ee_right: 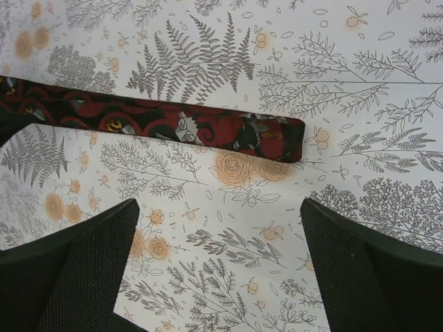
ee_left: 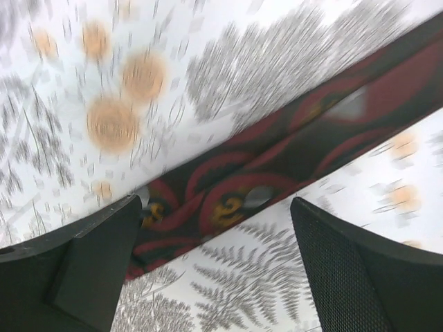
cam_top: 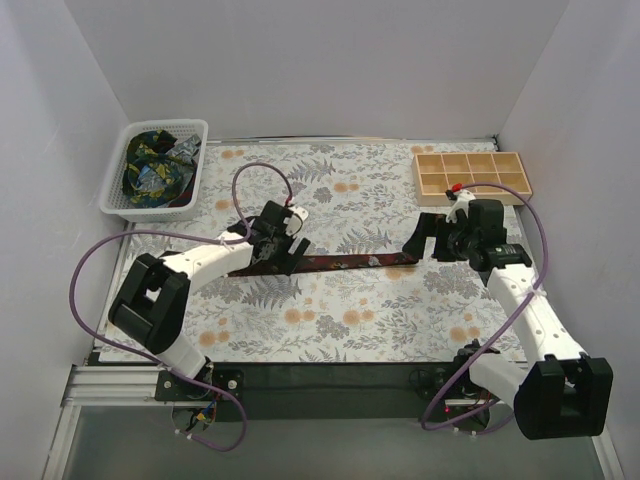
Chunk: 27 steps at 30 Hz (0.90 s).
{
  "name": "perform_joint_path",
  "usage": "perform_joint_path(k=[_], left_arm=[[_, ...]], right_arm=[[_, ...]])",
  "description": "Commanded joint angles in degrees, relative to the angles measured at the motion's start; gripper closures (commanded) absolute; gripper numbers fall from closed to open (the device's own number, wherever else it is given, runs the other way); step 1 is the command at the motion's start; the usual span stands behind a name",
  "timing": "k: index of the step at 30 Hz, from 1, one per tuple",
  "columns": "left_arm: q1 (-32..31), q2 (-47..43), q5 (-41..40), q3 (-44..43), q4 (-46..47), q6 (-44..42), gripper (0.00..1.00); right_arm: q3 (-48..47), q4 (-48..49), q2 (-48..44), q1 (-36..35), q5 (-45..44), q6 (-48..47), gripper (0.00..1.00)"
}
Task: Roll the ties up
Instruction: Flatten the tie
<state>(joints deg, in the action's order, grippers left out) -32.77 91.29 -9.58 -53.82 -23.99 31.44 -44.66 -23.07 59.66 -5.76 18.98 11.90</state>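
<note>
Across the middle of the flowered counter (cam_top: 350, 322) we see a maroon tie (cam_top: 340, 263) lying flat. Our left end effector (ee_left: 214, 207) is spread astride its left part; blur hides any contact. The right end effector (ee_right: 218, 214) is spread wide near the tie's blunt right end, apart from it. A white basket (cam_top: 168, 124) at the far left corner holds bundled ties (cam_top: 150, 170); a wooden tray (cam_top: 472, 154) sits at the far right corner.

Bright, even, diffuse light in all views w/ only faint soft shadows; left wrist pic badly motion-blurred across the white floral-print tablecloth (ee_left: 228, 62) & dark red patterned fabric tie (ee_left: 291, 145), right wrist & top pics sharp.
</note>
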Motion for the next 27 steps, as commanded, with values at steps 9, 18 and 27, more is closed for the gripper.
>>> perform_joint_path(k=[9, 18, 27], left_arm=[[-11.6, 6.1, 6.7, -14.9, 7.5, 6.7, 0.25], [-15.8, 15.6, 13.7, -20.2, 16.9, 0.3, 0.21], [-16.0, 24.2, 19.4, -25.1, 20.6, -6.8, 0.20]], right_arm=[[1.3, 8.0, 10.8, 1.2, -6.1, -0.9, 0.31], [5.3, 16.5, 16.7, 2.6, -0.4, -5.3, 0.47], [6.4, 22.1, 21.3, 3.9, 2.5, -4.4, 0.48]])
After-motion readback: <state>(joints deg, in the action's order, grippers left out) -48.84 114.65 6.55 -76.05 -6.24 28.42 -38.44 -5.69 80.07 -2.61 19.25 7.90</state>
